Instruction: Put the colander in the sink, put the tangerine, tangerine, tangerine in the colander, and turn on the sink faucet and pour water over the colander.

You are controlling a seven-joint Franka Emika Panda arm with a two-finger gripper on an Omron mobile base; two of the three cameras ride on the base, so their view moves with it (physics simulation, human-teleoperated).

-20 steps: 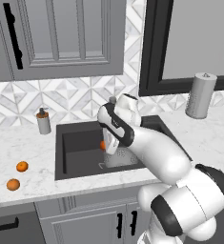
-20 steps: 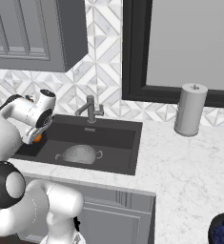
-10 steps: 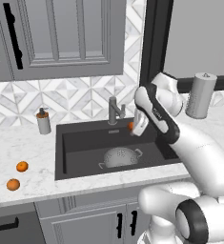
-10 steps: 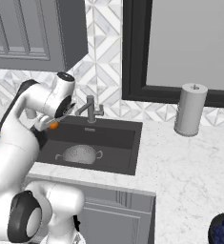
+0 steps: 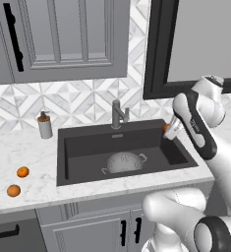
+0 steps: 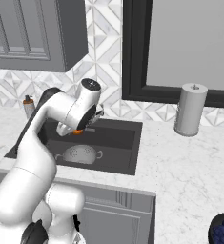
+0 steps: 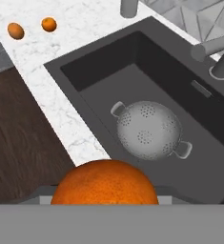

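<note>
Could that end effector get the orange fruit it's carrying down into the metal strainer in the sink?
Probably yes. The end effector holds a tangerine above the sink's right side, and the colander sits open and empty on the basin floor. The faucet stands behind, out of the way.

no readable text, no labels, no brands, no numbers anywhere

A small grey pump-top soap bottle stands on the white marble counter beneath grey wall cabinets. A grey paper towel roll stands upright below a dark-framed window; a bowl of dark berries sits nearby.
</note>
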